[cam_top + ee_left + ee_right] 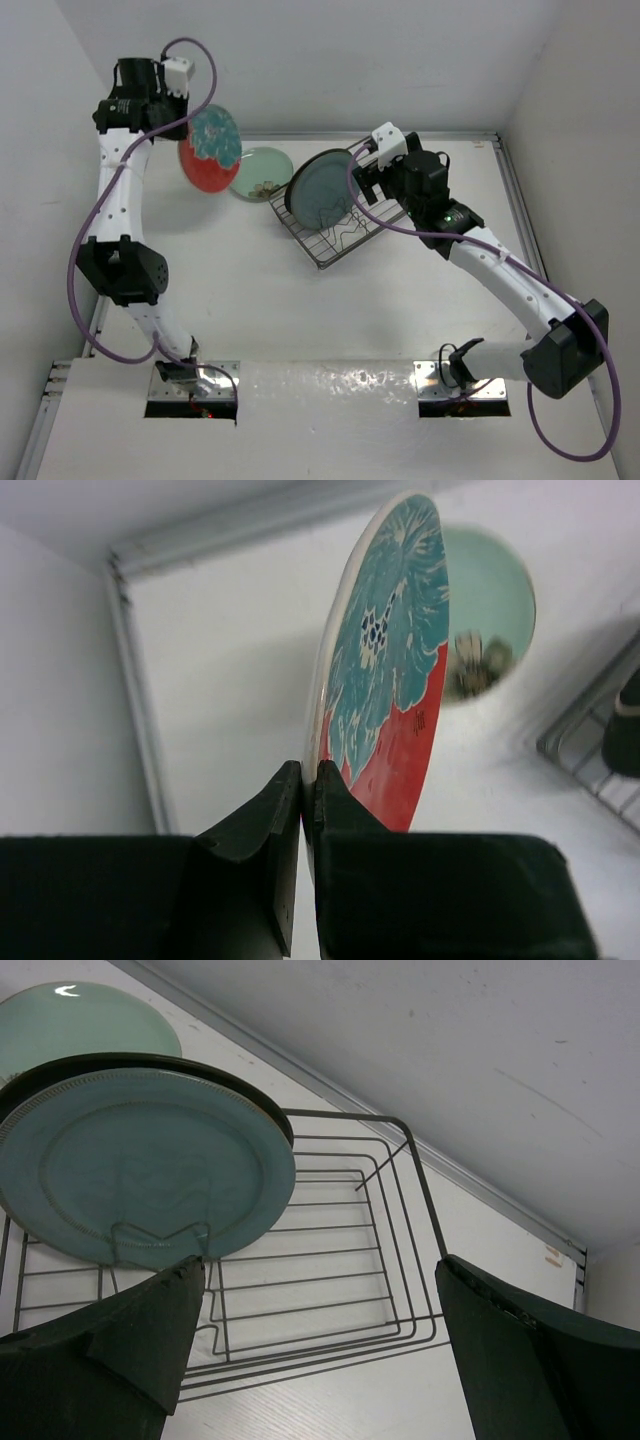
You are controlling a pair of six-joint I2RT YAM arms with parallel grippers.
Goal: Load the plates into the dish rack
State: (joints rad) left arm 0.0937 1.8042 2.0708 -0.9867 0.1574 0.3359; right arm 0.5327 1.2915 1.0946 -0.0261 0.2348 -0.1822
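Observation:
My left gripper (186, 135) is shut on the rim of the red-rimmed plate with the mottled teal centre (210, 148) and holds it on edge in the air at the back left; the left wrist view shows the jaws (308, 770) pinching that plate (390, 650). The pale mint plate (262, 172) lies flat on the table. The dark teal plate (322, 190) stands tilted at the left end of the dish rack (345, 235). My right gripper (362, 182) hovers open and empty over the rack (414, 1190), beside the teal plate (140, 1160). The cream plate is out of view.
A raised rail (420, 133) runs along the table's back edge, with white walls behind and at both sides. The mint plate (490, 590) lies between the held plate and the rack's corner (590, 750). The rack's right half holds no plate.

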